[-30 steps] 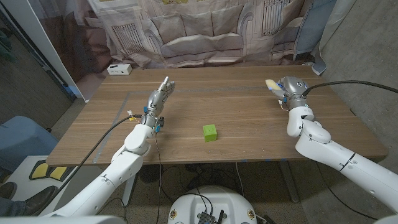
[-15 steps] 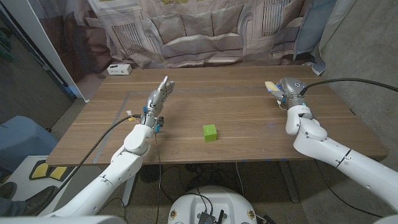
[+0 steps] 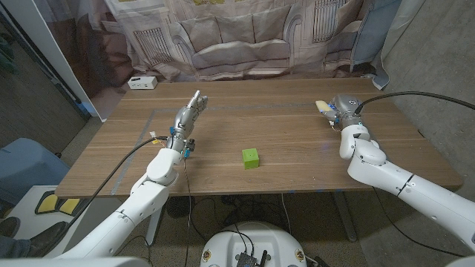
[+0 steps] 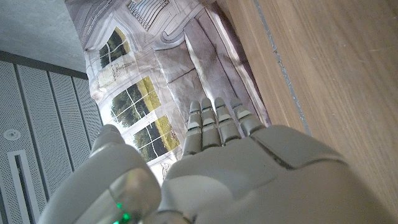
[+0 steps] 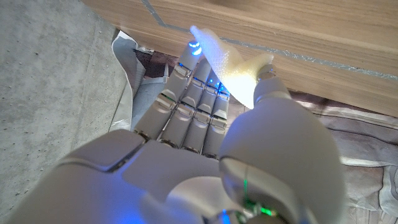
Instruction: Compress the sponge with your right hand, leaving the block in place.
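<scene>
Yellow sponge (image 5: 233, 68) sits pinched in the right hand (image 3: 343, 107) at the surface's (image 3: 297, 141) far right, well apart from the green block (image 3: 251, 157) near the front middle. The grip looks thin; squeezing harder could pop the sponge out sideways. Left hand (image 3: 187, 119) stands open, fingers straight, holding nothing.

The block (image 3: 251, 157) sits mid-table before me. My right hand (image 3: 340, 106) holds the sponge (image 3: 323, 106) far right; my left hand (image 3: 188, 116) stands left of the block.
</scene>
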You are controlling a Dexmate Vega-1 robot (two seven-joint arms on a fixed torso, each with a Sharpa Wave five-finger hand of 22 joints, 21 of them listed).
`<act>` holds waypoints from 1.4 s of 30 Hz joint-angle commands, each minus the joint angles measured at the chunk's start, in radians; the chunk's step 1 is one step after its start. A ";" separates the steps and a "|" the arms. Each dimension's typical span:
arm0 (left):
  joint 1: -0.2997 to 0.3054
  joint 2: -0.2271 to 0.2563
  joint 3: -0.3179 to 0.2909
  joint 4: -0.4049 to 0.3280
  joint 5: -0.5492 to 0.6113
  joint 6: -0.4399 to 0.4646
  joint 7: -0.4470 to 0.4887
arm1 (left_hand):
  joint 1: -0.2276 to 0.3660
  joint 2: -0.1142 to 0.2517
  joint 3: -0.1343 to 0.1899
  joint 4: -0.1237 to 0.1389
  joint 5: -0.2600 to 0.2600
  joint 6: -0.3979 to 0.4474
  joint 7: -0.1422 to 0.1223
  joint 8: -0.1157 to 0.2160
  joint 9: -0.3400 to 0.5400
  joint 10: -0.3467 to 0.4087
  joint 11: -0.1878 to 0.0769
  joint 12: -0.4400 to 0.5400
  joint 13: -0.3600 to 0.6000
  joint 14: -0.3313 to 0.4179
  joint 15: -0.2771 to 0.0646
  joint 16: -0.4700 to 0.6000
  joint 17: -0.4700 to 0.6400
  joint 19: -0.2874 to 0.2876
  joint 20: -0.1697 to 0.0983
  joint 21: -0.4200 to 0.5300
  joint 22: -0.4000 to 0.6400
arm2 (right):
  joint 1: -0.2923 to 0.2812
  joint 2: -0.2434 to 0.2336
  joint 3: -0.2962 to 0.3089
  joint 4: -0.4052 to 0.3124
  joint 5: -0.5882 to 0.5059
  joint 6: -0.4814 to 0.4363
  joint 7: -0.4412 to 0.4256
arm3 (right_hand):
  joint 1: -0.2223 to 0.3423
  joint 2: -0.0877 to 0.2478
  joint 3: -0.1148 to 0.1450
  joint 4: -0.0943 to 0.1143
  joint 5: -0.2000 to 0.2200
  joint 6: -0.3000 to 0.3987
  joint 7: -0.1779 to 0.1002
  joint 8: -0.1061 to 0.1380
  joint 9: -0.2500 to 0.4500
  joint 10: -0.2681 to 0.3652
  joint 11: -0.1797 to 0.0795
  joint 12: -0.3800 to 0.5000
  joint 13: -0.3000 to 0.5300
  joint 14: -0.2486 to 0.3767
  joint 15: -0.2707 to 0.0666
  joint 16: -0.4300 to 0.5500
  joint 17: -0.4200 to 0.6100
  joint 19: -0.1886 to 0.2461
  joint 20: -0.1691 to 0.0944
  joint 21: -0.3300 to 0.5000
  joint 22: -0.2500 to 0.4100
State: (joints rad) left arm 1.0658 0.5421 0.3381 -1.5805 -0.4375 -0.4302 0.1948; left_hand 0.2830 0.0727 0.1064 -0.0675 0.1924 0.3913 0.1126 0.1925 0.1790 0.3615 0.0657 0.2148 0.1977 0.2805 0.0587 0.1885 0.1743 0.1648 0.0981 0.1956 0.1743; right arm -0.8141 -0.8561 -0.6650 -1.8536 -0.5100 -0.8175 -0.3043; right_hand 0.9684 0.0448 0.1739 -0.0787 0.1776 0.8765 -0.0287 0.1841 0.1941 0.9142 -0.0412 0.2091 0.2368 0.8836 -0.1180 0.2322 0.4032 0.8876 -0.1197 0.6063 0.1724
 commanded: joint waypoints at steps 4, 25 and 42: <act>0.028 0.013 -0.013 -0.033 0.006 0.005 0.013 | 0.003 0.007 0.005 -0.007 -0.003 0.006 -0.004 0.001 0.003 0.006 -0.002 -0.001 0.001 0.012 0.000 0.002 0.005 0.007 -0.006 0.003 0.005 | 0.058 0.011 -0.059 0.062 -0.019 -0.016 0.058 | -0.011 0.001 -0.005 -0.002 0.007 -0.009 0.006 0.004 0.002 -0.006 0.004 -0.002 -0.002 -0.008 -0.031 -0.010 -0.006 -0.001 -0.013 -0.006 0.000; 0.042 0.012 -0.018 -0.038 0.006 0.000 0.013 | 0.002 0.007 0.005 -0.009 -0.003 0.007 -0.005 0.000 0.003 0.007 -0.001 -0.001 0.001 0.013 0.000 0.001 0.005 0.007 -0.008 0.002 0.005 | 0.107 0.027 -0.104 0.111 -0.029 -0.056 0.111 | -0.018 0.007 -0.005 -0.003 0.007 -0.025 0.014 0.002 0.001 -0.019 0.008 -0.005 -0.006 -0.022 -0.028 -0.011 -0.006 -0.009 -0.010 -0.016 -0.001; 0.050 0.009 -0.019 -0.035 0.001 0.003 0.016 | 0.001 0.007 0.005 -0.010 -0.003 0.008 -0.006 0.000 0.003 0.007 -0.004 -0.001 0.001 0.013 0.001 0.001 0.005 0.007 -0.009 0.002 0.004 | 0.139 0.046 -0.129 0.171 -0.003 -0.059 0.129 | -0.026 0.008 -0.009 -0.004 0.008 -0.035 0.012 0.002 0.001 -0.029 0.008 -0.006 -0.008 -0.030 -0.023 -0.010 -0.004 -0.015 -0.006 -0.024 0.000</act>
State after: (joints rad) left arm 1.1121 0.5534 0.3199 -1.6167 -0.4323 -0.4278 0.2084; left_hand 0.2831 0.0726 0.1109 -0.0719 0.1924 0.3940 0.1097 0.1925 0.1790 0.3628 0.0642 0.2148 0.1977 0.2860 0.0642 0.1885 0.1744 0.1684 0.0945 0.1955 0.1743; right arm -0.6986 -0.8224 -0.7758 -1.7219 -0.5298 -0.8739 -0.1841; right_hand 0.9515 0.0515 0.1700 -0.0826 0.1818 0.8459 -0.0166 0.1842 0.1940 0.8922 -0.0305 0.2091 0.2276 0.8567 -0.1091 0.2214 0.3969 0.8804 -0.1161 0.5840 0.1725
